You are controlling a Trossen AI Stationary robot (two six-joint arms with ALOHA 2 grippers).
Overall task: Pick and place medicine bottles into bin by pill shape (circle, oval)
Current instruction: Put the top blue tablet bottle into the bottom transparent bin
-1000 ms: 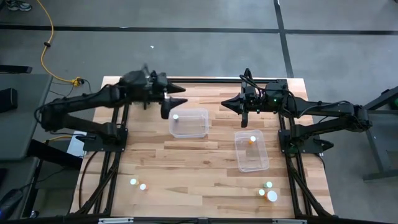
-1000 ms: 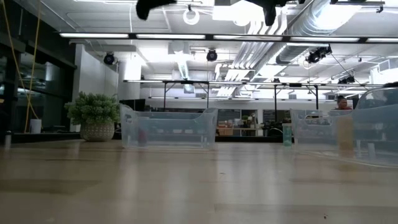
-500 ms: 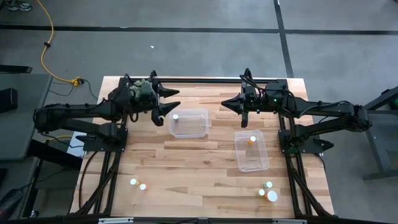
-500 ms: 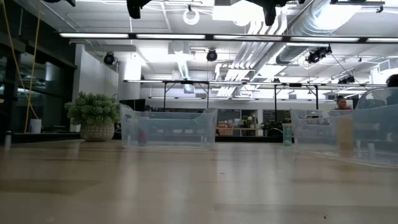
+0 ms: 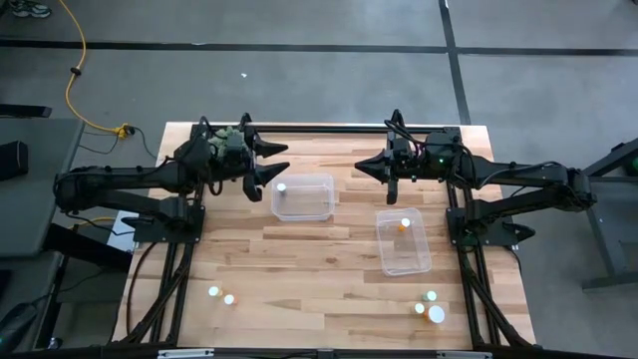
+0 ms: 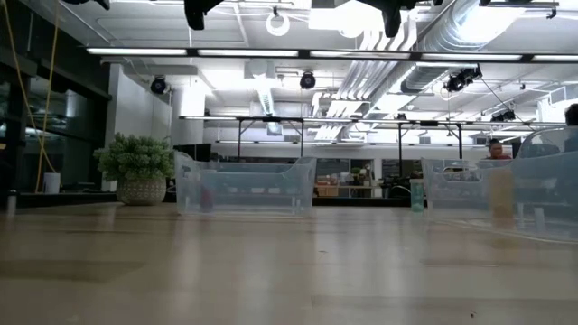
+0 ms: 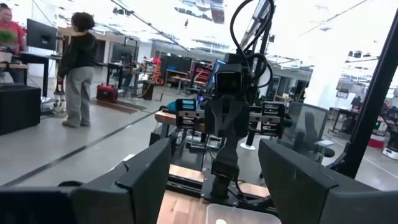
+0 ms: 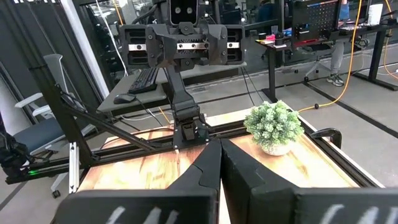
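Observation:
Two clear bins stand on the wooden table: one (image 5: 302, 196) mid-table holds a white-capped bottle (image 5: 282, 186), and one (image 5: 403, 240) to its right holds an orange bottle (image 5: 404, 223). Two bottles (image 5: 220, 294) stand near the front left. Three more (image 5: 430, 305) stand near the front right. My left gripper (image 5: 289, 159) is open and empty, raised by the left bin's far left corner; its wrist view (image 7: 214, 186) shows the fingers apart. My right gripper (image 5: 361, 168) is shut and empty, raised beyond the bins; its wrist view (image 8: 219, 168) shows the fingers together.
A green spiky plant in a pot (image 8: 273, 127) stands at the table's far left corner and also shows in the low view (image 6: 135, 167). The low view shows both bins (image 6: 246, 187) from the side. People stand in the room behind the table (image 7: 76, 62).
My left gripper has drawn back a little toward the table's left edge, staying raised and open, and has then kept still. The bottles and bins have not moved.

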